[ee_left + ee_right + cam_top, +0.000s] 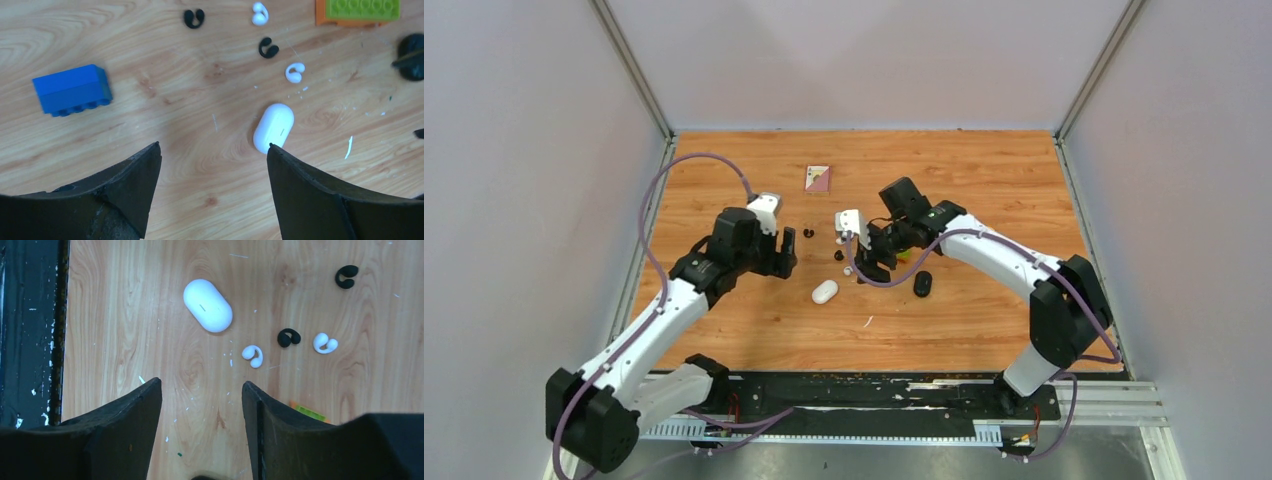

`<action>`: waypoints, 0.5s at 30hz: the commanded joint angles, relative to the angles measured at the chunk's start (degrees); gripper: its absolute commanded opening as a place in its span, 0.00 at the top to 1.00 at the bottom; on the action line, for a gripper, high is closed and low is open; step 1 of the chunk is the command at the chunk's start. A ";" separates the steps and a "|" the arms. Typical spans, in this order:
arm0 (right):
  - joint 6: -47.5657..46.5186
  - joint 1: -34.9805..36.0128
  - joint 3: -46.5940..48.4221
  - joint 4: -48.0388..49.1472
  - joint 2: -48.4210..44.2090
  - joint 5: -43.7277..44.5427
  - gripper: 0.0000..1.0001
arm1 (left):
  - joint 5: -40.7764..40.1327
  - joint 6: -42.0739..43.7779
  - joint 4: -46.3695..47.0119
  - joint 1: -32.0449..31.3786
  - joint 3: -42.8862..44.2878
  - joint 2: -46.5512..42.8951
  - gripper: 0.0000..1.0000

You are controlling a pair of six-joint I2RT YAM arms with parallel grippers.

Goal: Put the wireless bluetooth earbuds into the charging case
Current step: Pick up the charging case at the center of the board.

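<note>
The closed white charging case (824, 291) (273, 127) (207, 305) lies on the wooden table between my two arms. A black case (922, 284) (412, 56) lies to its right. Beside the white case the earbuds lie loose: two white earbuds (295, 72) (259, 13) (253, 355) (325, 343) and two black earbuds (268, 48) (193, 18) (288, 337) (346, 276). My left gripper (786, 255) (214, 145) hangs open over bare wood, its right fingertip just short of the white case. The right gripper (864, 262) (202, 382) is open too, holding nothing, with the earbuds ahead of it.
A blue brick (72, 89) lies left of the earbuds. An orange-and-green toy (357, 11) (307, 411) sits under the right arm. A small card (818, 178) lies farther back. A black strip (894, 390) (30, 340) runs along the table's near edge.
</note>
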 commanded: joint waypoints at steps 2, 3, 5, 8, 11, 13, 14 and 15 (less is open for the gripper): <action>-3.37 1.07 4.81 -0.58 3.82 -1.19 0.42 | -2.64 -3.76 -1.02 3.75 -2.96 -8.48 0.13; -3.25 1.25 4.87 -0.34 4.21 -1.48 0.42 | -4.19 -3.76 -1.02 3.77 -3.37 -8.84 0.12; -3.57 2.12 4.88 0.48 4.95 -1.43 0.43 | -5.62 -2.96 -1.55 3.77 -2.92 -8.34 0.11; -5.04 3.75 7.57 -1.26 8.21 0.37 0.47 | -7.79 -3.01 -1.51 3.95 -2.43 -6.51 0.11; -7.22 4.86 12.33 -4.82 12.70 -0.50 0.48 | -9.38 -4.40 -2.47 5.19 -1.78 -5.00 0.08; -9.26 5.80 13.43 -5.26 14.75 -0.13 0.47 | -9.44 -4.72 -2.54 5.60 -2.10 -4.85 0.05; -10.61 6.38 13.78 -5.20 15.45 0.61 0.47 | -9.49 -4.83 -2.78 5.62 -2.12 -4.75 0.04; -11.95 6.90 14.40 -5.22 16.27 1.14 0.46 | -9.70 -4.89 -2.95 5.63 -2.19 -4.77 0.04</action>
